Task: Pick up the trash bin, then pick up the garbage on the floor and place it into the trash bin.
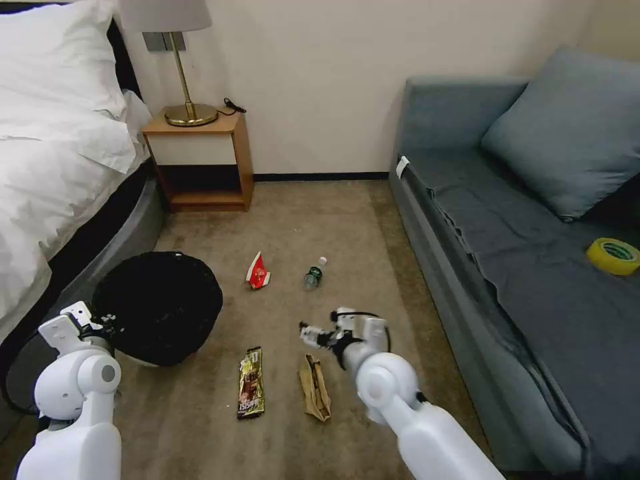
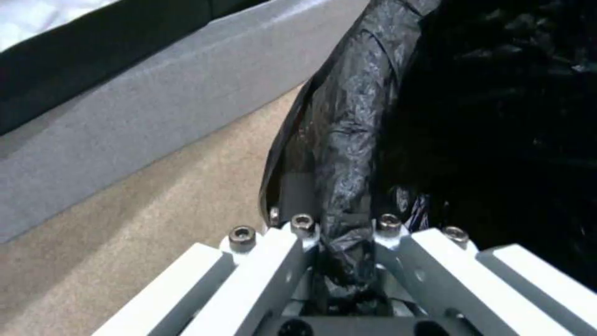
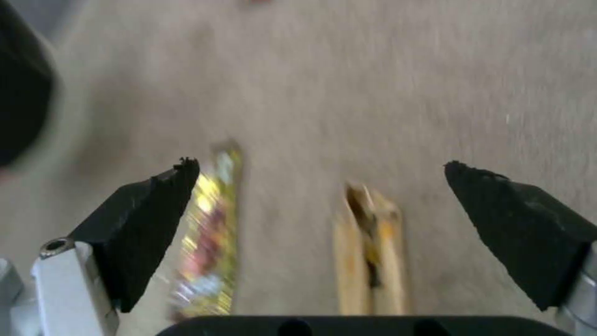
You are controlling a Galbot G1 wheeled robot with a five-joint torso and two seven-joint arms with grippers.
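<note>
Right wrist view shows our right gripper (image 3: 320,186) spread wide above the tan paper wrapper (image 3: 370,252) – it may snag the candy wrapper (image 3: 208,233) beside it – while our left gripper (image 2: 345,242) pinches the trash bin (image 1: 157,307) rim, the bin's inside hidden in darkness.

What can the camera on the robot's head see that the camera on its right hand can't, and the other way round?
Head view alone: the red-white snack packet, the small bottle, the bed, nightstand and sofa, and the left gripper at the trash bin.

Right wrist view alone: the right gripper from close up, jaws spread wide above the carpet.

Both: the candy wrapper and the tan paper wrapper side by side on the carpet.
</note>
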